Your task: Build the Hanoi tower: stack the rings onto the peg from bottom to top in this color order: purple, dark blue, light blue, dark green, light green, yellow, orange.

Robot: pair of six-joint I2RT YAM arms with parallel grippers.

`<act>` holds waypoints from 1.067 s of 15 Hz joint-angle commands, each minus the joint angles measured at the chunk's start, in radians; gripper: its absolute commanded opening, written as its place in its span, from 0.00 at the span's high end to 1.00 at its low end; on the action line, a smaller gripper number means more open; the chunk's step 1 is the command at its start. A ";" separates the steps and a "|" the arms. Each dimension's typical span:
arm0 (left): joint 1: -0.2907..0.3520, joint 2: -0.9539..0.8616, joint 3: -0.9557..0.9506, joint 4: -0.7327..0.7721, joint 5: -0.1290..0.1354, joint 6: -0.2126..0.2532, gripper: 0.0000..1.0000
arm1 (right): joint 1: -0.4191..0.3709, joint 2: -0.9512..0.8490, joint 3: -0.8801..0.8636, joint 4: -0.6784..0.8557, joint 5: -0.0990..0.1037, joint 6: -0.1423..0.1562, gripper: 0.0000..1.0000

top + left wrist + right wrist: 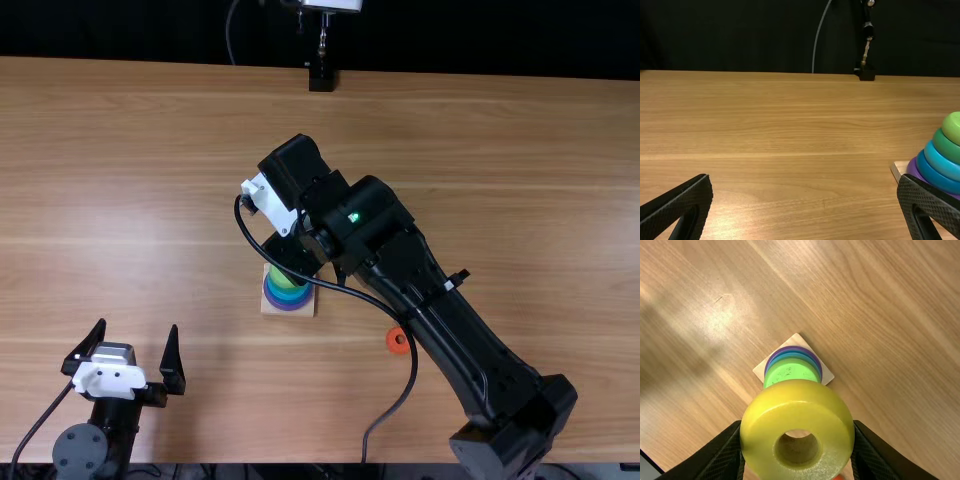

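Near the light-green-topped ring stack, our right gripper pinches a thick, glossy yellow ring, jaws parted to its width; our left gripper gapes wide, empty.

A robotics lab, shown by black robot arms, wooden table, dark backdrop

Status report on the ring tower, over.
Right gripper clamped on yellow ring, up over the stack. Left gripper open, empty, off to one side. Light green ring tops the stack; orange ring loose on table, clear of the base.
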 commanded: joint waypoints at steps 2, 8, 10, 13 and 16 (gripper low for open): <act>0.010 -0.012 -0.045 -0.012 0.009 0.003 0.00 | 0.017 0.025 0.029 0.000 -0.018 0.001 1.00; 0.010 -0.012 -0.045 -0.014 0.009 0.003 0.00 | 0.017 0.048 0.016 -0.009 -0.055 0.000 1.00; 0.010 -0.012 -0.045 -0.014 0.009 0.003 0.00 | 0.015 0.051 0.015 -0.011 -0.055 -0.002 1.00; 0.010 -0.012 -0.045 -0.012 0.009 0.003 0.00 | 0.011 0.051 0.016 -0.011 -0.055 -0.010 1.00; 0.010 -0.012 -0.045 -0.012 0.009 0.003 0.00 | 0.008 0.049 0.015 -0.013 -0.055 -0.011 1.00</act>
